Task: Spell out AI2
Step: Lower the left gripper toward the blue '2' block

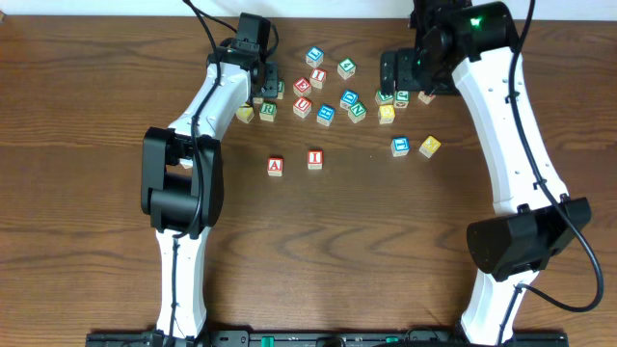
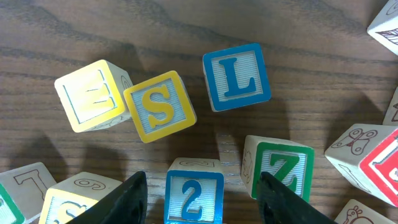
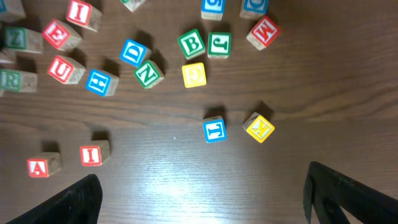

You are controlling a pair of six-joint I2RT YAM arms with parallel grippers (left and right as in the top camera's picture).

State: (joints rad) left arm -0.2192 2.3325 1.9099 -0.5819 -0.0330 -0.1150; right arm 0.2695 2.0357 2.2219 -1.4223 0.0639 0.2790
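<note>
The red A cube [image 1: 275, 166] and the red I cube [image 1: 314, 159] stand side by side on the brown table, a small gap between them; the right wrist view shows the A cube [image 3: 38, 167] and the I cube [image 3: 91, 155] at lower left. In the left wrist view the blue 2 cube [image 2: 194, 198] sits on the table between the fingers of my left gripper [image 2: 202, 202]. The jaws are open, with a gap on each side of the cube. From overhead, my left gripper [image 1: 271, 89] hides that cube. My right gripper [image 3: 202, 199] is open and holds nothing, high over bare wood.
Several other letter cubes lie scattered at the back middle [image 1: 328, 92]. A blue T [image 1: 400, 146] and a yellow K [image 1: 430, 146] sit apart to the right. Close around the 2 are a green Z [image 2: 278, 168], a yellow S [image 2: 160, 106] and a blue L [image 2: 236, 77].
</note>
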